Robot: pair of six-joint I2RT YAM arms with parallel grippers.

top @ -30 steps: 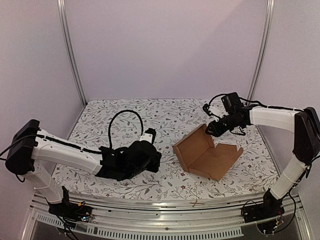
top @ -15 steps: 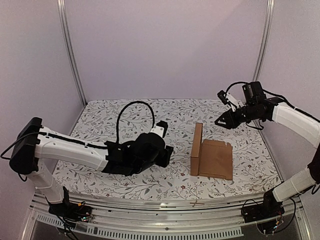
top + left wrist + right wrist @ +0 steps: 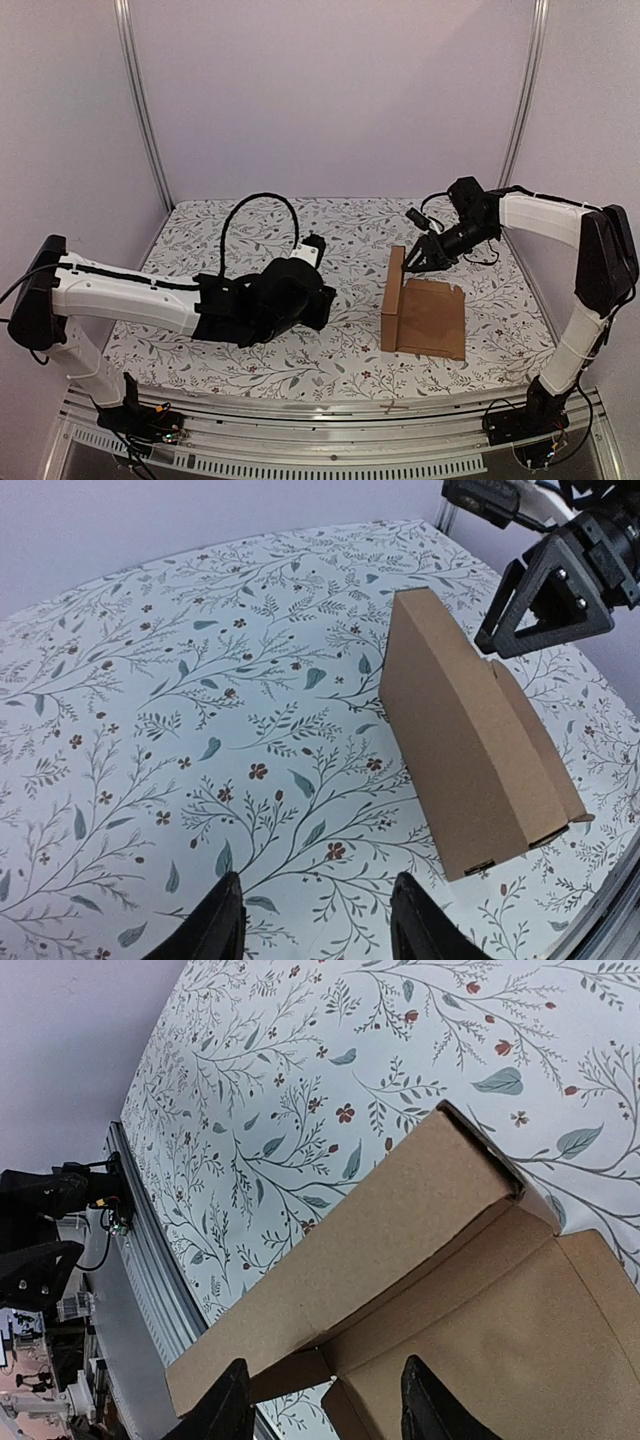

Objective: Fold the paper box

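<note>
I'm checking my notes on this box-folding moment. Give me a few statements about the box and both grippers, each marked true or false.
1. The paper box has one side panel standing upright, on the side towards the left arm. True.
2. The left gripper is clamped on the box. False: it is open with nothing between its fingers, and it sits apart from the box.
3. The right gripper is by the far end of the upright side panel. True.
4. The box rests on bare wood. False: it rests on a floral tablecloth.
5. The right gripper is shut. False: its fingers stand apart and hold nothing.
</note>
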